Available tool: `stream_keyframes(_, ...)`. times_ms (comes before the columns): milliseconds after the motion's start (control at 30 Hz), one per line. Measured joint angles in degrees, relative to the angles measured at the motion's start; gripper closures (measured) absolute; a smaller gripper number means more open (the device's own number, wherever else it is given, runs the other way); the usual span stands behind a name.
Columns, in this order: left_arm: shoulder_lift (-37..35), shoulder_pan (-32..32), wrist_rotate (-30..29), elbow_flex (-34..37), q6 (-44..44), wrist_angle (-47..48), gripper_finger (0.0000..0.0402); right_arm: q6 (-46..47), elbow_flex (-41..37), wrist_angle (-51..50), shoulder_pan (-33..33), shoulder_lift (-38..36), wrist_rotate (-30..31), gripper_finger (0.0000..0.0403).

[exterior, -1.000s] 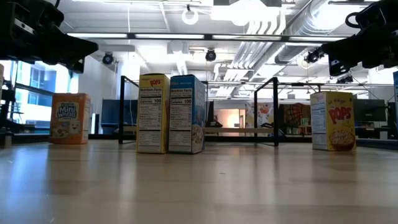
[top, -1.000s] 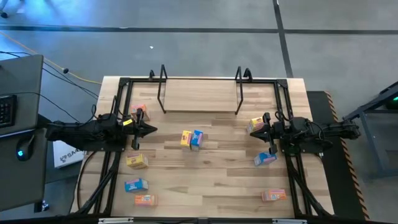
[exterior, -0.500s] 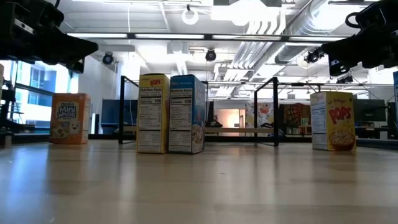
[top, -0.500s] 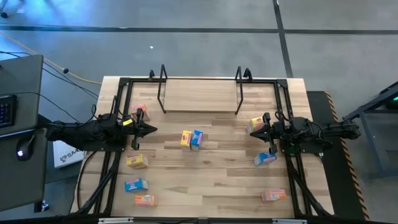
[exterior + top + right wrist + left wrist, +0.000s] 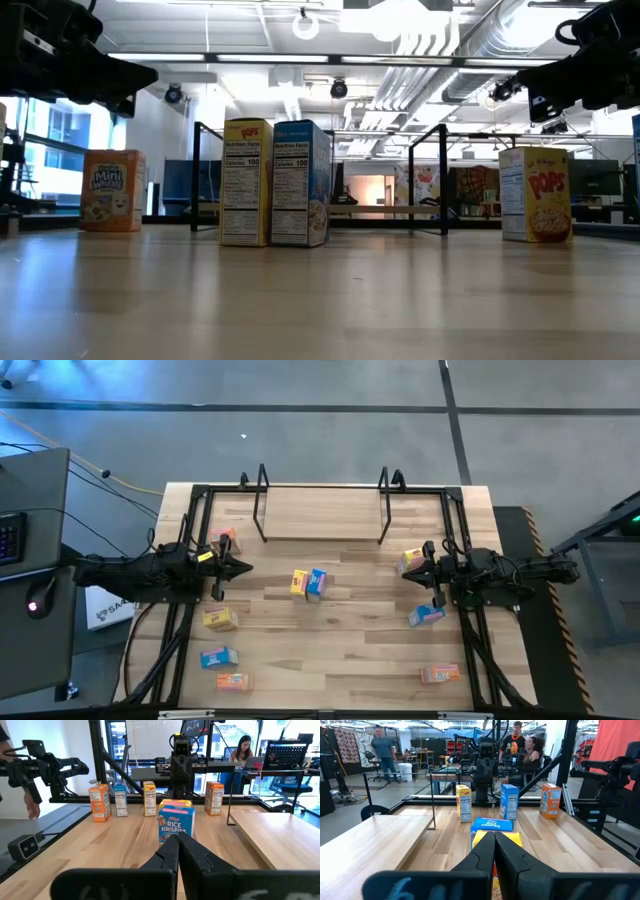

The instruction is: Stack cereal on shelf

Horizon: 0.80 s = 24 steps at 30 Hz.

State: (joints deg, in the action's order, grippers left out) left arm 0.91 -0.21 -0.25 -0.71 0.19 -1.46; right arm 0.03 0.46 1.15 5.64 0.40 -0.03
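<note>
Several small cereal boxes stand scattered on the wooden table. A yellow box [image 5: 299, 582] and a blue box [image 5: 318, 582] stand side by side at the middle. Others stand at the left [image 5: 224, 540], the near left [image 5: 220, 619] and the right [image 5: 412, 558]. The shelf [image 5: 322, 518], black rod ends on a light board, stands at the far middle with no box on it. My left gripper [image 5: 246, 569] is shut and hangs level over the left side, pointing at the middle pair. My right gripper [image 5: 404, 571] is shut over the right side, facing it. Neither touches a box.
Black frames [image 5: 190, 560] run along the table's left and right sides under the arms. More boxes lie near the front edge, at left [image 5: 232, 681] and right [image 5: 440, 674]. A blue box [image 5: 426, 615] stands just below my right gripper. People [image 5: 517, 735] are in the room beyond.
</note>
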Motion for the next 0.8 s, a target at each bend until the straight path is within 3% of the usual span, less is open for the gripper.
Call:
stream_keyframes(467,0.01,0.01,0.01,0.00,-0.15,-0.60,0.0398,0.00,0.01,0.00,0.01,0.01,0.00,0.0402)
stream_keyframes(667,0.00,0.00,-0.73,-0.01,-13.34,-23.44,0.0399,0.00,0.00,0.00,0.01,0.01,0.00,0.0402)
stream_keyframes(800,-0.02,0.00,-11.37,-0.04,-19.80,-40.24,0.0398,0.00,0.00,0.00,0.00,0.02,0.00,0.0402)
